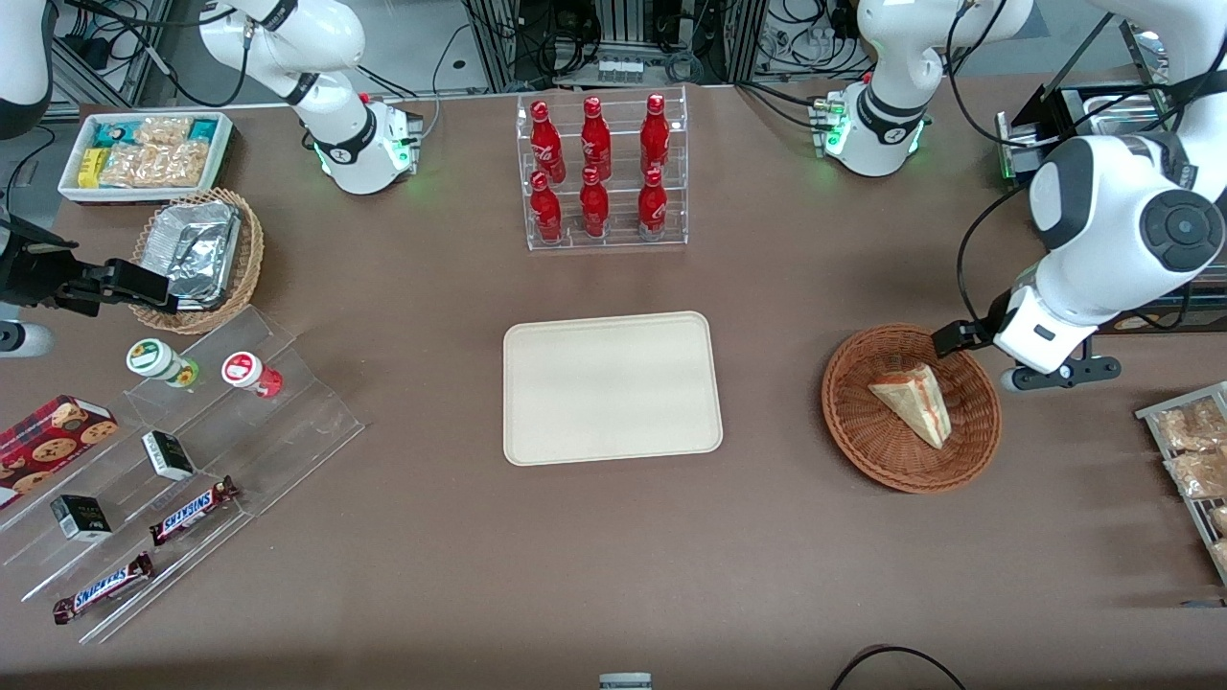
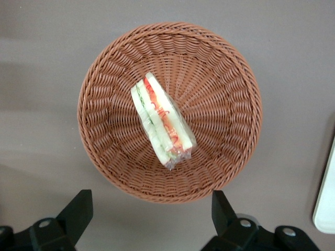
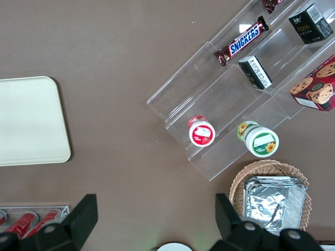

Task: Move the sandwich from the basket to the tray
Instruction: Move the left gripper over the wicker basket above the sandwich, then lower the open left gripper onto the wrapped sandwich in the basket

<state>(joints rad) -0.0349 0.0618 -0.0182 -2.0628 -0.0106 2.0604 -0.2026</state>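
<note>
Snickers bars (image 1: pixel 103 587), two, on a clear stepped display nearest the front camera. Sandwich (image 1: pixel 914 401): one, clear-wrapped wedge lying in the basket (image 1: pixel 863 436), filling edge up. Tray (image 1: pixel 612 386): one, bare, well apart from the basket toward the parked arm's end. Gripper (image 2: pixel 152 219): above the basket's rim, fingers spread wide, holding nothing. Advice: centre over the wedge, descend, close across the bread faces gently. Cola bottles (image 1: pixel 594 168): six, racked.

basket (image 2: pixel 104 104) — reddish-brown weave | tray (image 1: pixel 612 388) — cream | gripper (image 2: pixel 152 219) above basket — black
</note>
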